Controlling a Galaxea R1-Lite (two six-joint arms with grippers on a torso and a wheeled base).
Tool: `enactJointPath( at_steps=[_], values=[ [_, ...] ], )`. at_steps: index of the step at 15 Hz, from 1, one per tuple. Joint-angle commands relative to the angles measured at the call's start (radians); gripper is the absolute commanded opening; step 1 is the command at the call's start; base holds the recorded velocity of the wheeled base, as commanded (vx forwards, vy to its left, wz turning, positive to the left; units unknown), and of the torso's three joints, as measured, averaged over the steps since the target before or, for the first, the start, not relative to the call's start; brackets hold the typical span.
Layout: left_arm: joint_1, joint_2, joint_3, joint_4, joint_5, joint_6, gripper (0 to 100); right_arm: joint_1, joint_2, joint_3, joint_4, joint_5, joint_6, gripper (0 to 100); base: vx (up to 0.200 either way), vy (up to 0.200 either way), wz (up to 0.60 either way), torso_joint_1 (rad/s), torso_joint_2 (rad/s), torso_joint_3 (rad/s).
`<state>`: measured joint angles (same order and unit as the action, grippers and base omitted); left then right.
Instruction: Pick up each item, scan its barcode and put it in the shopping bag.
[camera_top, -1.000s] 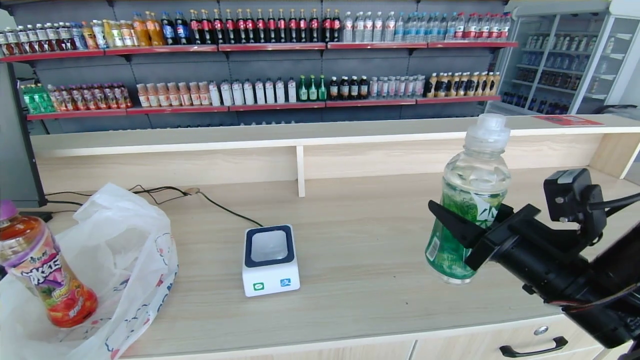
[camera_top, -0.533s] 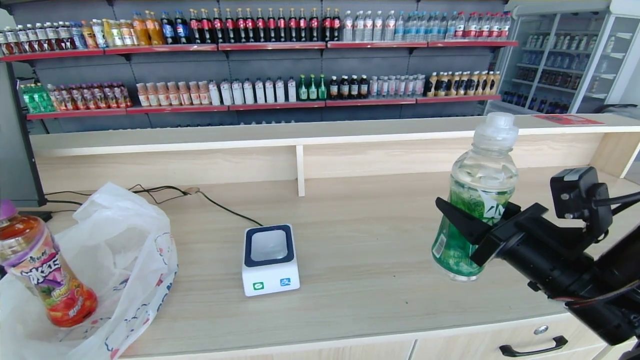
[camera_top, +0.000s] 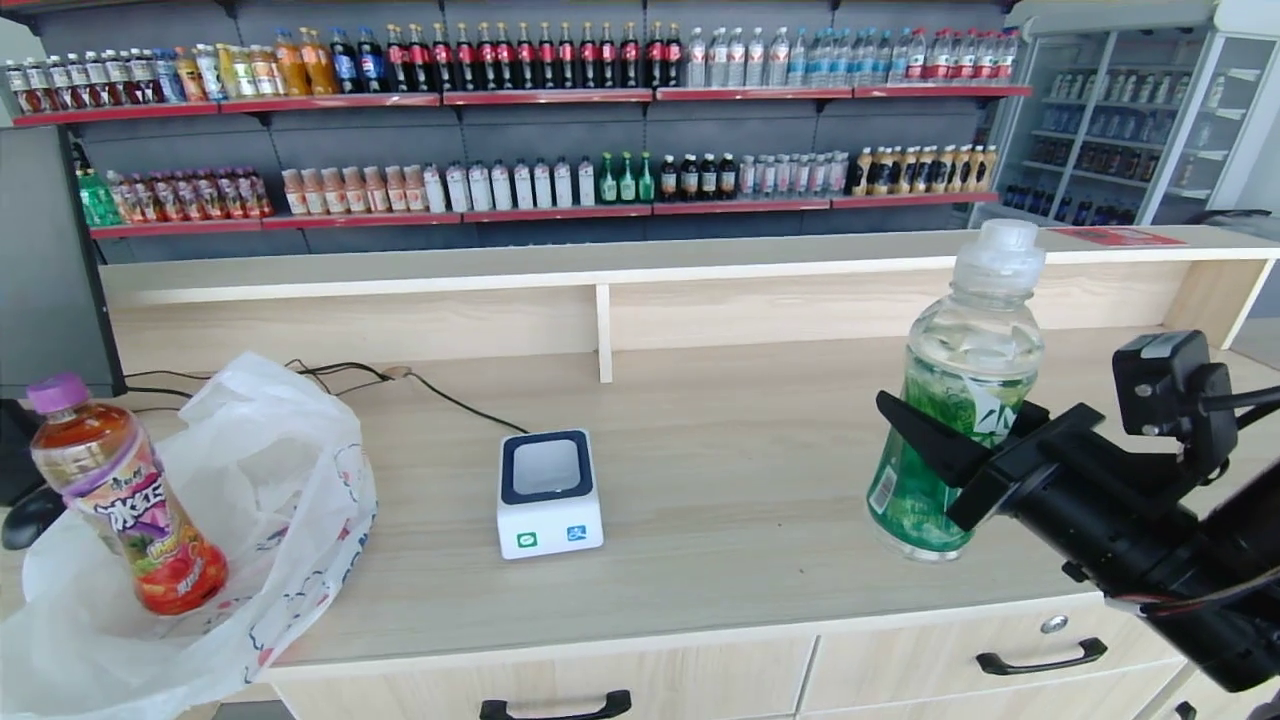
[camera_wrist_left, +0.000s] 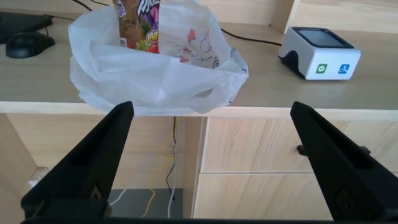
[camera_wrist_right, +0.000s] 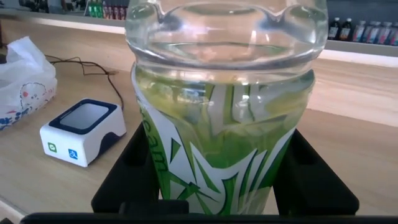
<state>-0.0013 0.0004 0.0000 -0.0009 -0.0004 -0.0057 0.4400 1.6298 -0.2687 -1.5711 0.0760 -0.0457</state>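
A clear bottle with a green label stands upright at the counter's right side, and my right gripper is shut on its labelled middle. Its base is close to the counter top; whether it touches I cannot tell. The right wrist view shows the same bottle between the black fingers. A white barcode scanner sits mid-counter. At the left lies a white shopping bag holding a red tea bottle. My left gripper is open, low in front of the bag.
A black cable runs from the scanner to the back left. A dark mouse lies left of the bag. A raised ledge bounds the counter's far side. Drawers with black handles sit below the front edge.
The head camera has shifted, so more of the drawers shows now. My right gripper has drifted slightly to the right with the green-label bottle. Bag, tea bottle and scanner stay put.
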Motion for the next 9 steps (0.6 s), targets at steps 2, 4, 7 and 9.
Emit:
enactJointPath(
  at_steps=[2,4,7,9],
  values=[
    [0.0,0.0,0.0,-0.001,0.0,0.0,100,-0.001,-0.013,0.013,0.0,0.001,0.0,0,0.0,0.2,0.0,-0.005,0.0,0.002],
    [0.0,0.0,0.0,-0.001,0.0,-0.002,100,0.0,-0.01,0.009,0.0,0.001,-0.002,0,0.0,0.2,0.0,0.015,0.01,0.002],
    [0.0,0.0,0.0,-0.001,0.0,-0.002,100,0.002,-0.015,0.008,0.0,0.001,-0.002,0,0.0,0.2,0.0,-0.001,0.0,0.001],
    [0.0,0.0,0.0,-0.001,0.0,-0.002,100,0.002,-0.028,0.008,0.0,0.001,-0.002,0,0.0,0.2,0.0,0.002,0.0,0.0]
  ],
)
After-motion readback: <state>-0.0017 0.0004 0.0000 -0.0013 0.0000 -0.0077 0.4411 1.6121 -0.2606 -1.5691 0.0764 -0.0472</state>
